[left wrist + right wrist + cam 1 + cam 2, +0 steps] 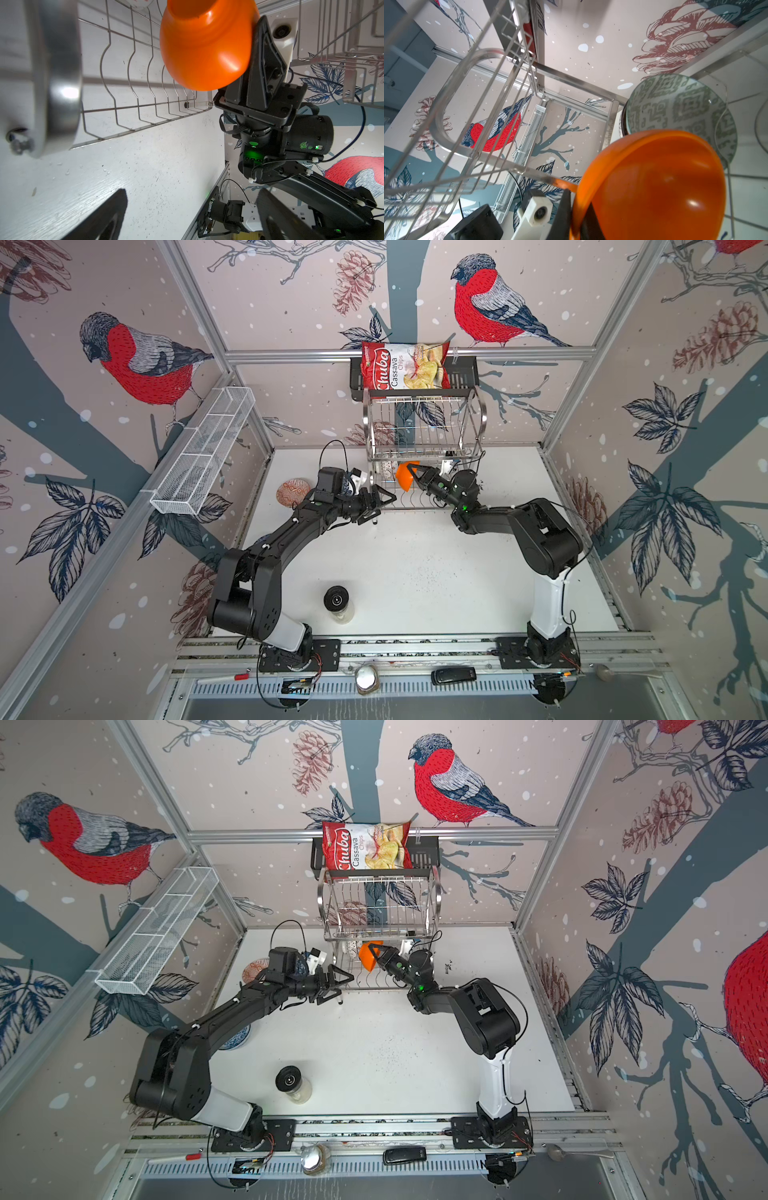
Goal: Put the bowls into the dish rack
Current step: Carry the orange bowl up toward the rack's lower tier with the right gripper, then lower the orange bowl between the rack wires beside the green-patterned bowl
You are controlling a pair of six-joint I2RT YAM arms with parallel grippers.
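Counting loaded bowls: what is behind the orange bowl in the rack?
A grey-green patterned bowl sits in the rack just behind the orange bowl. Whatever lies beyond it is covered.

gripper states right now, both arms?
left gripper: open, holding nothing.
right gripper: shut on the rim of the orange bowl.
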